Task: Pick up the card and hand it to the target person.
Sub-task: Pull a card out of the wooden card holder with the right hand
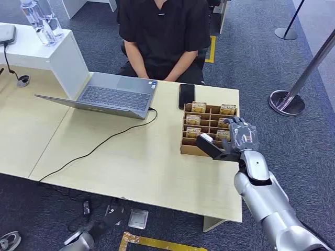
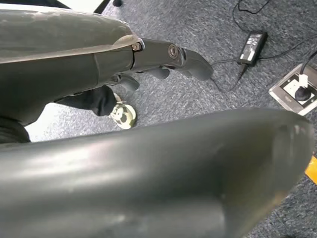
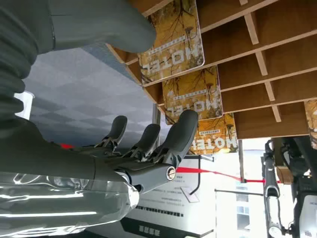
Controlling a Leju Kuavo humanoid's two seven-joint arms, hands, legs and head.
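Right hand [image 1: 237,140]: fingers apart, holding nothing, over the card rack [image 1: 189,148] at the table's [image 1: 130,167] right edge; cards [image 3: 176,37] slotted inside. Left hand [image 2: 164,62]: hanging, fingers loose, empty.

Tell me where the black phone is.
In the head view the black phone lies flat at the table's far edge, before the seated person, between the laptop and the wooden card rack.

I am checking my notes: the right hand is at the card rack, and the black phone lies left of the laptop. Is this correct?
Not quite. The head view shows the phone right of the laptop, just behind the rack. The right hand is indeed at the rack.
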